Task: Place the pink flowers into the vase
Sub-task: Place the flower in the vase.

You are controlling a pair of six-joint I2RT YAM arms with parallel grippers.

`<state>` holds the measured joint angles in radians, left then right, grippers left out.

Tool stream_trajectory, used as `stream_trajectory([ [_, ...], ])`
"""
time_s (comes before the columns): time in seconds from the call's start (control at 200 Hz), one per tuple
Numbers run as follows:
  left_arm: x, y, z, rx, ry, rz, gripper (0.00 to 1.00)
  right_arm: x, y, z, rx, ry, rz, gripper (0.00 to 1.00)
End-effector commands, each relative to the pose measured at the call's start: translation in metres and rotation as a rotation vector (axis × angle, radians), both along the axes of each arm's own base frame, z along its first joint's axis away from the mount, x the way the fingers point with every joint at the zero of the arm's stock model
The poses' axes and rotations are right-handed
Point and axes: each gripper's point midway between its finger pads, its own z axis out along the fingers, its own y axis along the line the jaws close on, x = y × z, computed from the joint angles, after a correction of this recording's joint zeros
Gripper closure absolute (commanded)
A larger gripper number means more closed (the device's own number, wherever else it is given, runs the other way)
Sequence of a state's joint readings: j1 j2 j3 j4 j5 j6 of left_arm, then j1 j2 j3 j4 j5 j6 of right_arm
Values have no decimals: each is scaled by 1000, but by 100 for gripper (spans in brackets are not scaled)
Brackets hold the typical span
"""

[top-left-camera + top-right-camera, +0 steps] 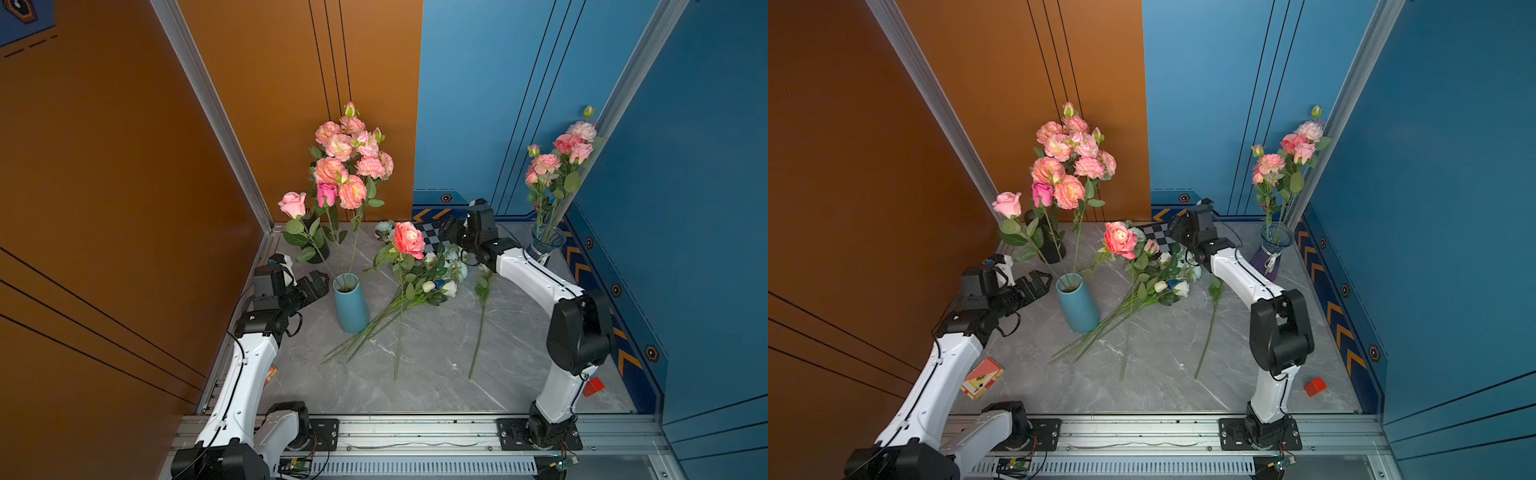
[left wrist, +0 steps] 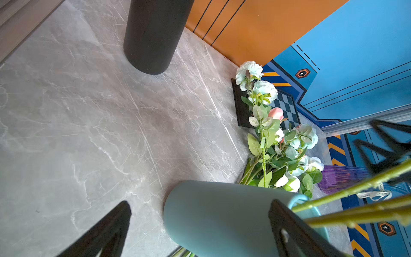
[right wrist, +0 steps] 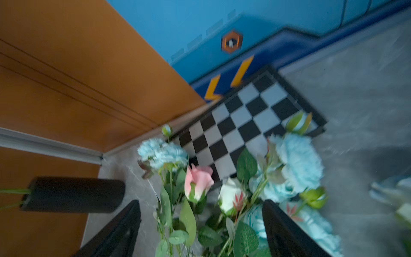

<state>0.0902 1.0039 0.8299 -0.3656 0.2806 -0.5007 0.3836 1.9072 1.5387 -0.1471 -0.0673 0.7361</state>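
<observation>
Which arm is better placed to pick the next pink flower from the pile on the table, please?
Right. The right gripper hangs open over the pile, with a pink rose showing between its jaws. The left gripper is open beside the blue vase, away from the pile.

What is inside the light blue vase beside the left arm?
Thin green stems of pink flowers rise from the blue vase. Its wall hides their lower ends and the bottom.

A robotics lab cell: a marble-look tabletop (image 1: 436, 374) was walled by an orange panel (image 1: 104, 166) at 10 o'clock and a blue panel (image 1: 706, 187) at 2; two robot arms (image 1: 245, 374) stood on an aluminium rail (image 1: 415, 432) at 6.
</observation>
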Motion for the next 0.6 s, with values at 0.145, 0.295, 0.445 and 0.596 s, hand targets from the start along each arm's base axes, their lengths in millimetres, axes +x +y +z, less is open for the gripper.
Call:
stream_trajectory([
  [0.145, -1, 0, -5, 22, 15, -14, 1, -49, 124, -18, 164, 160, 277, 7],
  [0.295, 0, -1, -6, 22, 19, -16, 1, -79, 169, -28, 184, 209, 376, 2],
  [0.445, 0, -2, -6, 23, 17, -19, 1, -87, 186, -69, 159, 293, 373, 0],
  [0.596, -2, -1, -5, 26, 12, -18, 1, -88, 193, -97, 147, 350, 376, 0],
])
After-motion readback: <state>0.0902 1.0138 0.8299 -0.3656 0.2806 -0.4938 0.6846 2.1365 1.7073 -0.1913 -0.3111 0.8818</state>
